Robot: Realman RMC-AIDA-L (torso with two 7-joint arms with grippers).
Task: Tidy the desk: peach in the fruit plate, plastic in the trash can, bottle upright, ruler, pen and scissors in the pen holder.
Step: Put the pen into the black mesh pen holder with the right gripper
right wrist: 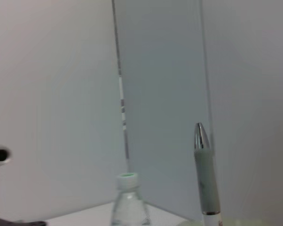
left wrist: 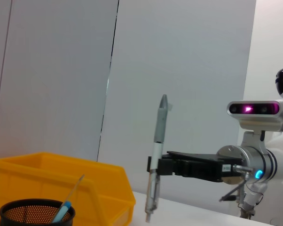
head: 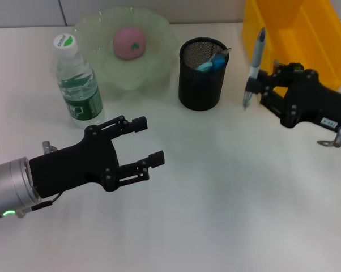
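Holding pen (head: 254, 69) near-upright, right gripper (head: 260, 85) closed on its lower barrel, raised above table (head: 227, 192), just right of pen holder (head: 202, 73). Pen holder: black mesh, blue-handled item inside. Yellow bin (head: 301, 34) far right, behind gripper. Left gripper (head: 148, 143) near left, fingers spread wide, holding nothing. Bottle (head: 77, 82) upright, far left. Peach (head: 129, 42) in fruit plate (head: 159, 56), between bottle and pen holder.

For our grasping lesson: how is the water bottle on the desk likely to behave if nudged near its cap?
The water bottle stands tall on a narrow base, so it would probably tip rather than slide. It looks filled, so likely fairly heavy. Its round body would probably roll once down.
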